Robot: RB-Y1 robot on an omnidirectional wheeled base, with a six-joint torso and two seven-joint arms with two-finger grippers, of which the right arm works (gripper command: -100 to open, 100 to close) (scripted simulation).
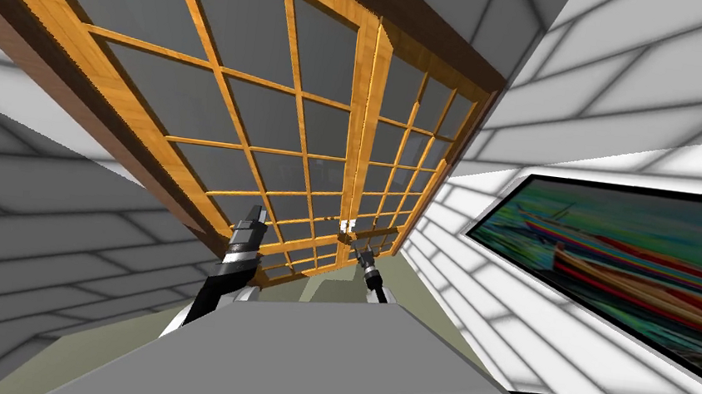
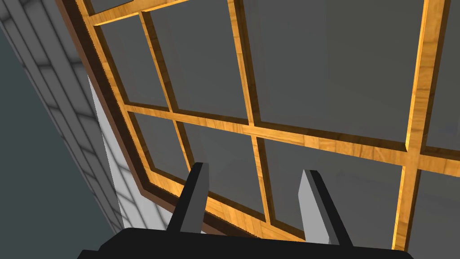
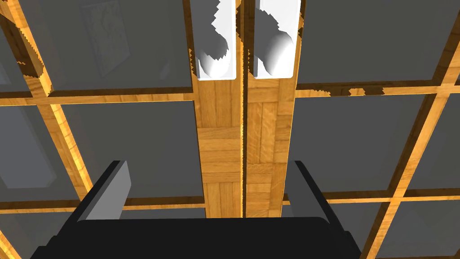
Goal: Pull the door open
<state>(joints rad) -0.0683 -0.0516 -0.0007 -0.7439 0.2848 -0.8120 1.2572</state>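
The glass-paned wooden double door (image 1: 360,124) fills the head view's upper left: stiff, probably heavy, panes fragile. Grip a white handle (image 3: 216,58), just beyond the spread-open right gripper (image 3: 207,168); the left gripper (image 2: 255,170) gapes too.

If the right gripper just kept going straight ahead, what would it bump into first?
The right gripper would probably hit the door's wooden middle strip, near the white handles; depth is hard to judge.

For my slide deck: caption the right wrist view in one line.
Right claw open, facing where the wooden double doors meet, short of their two white handles.
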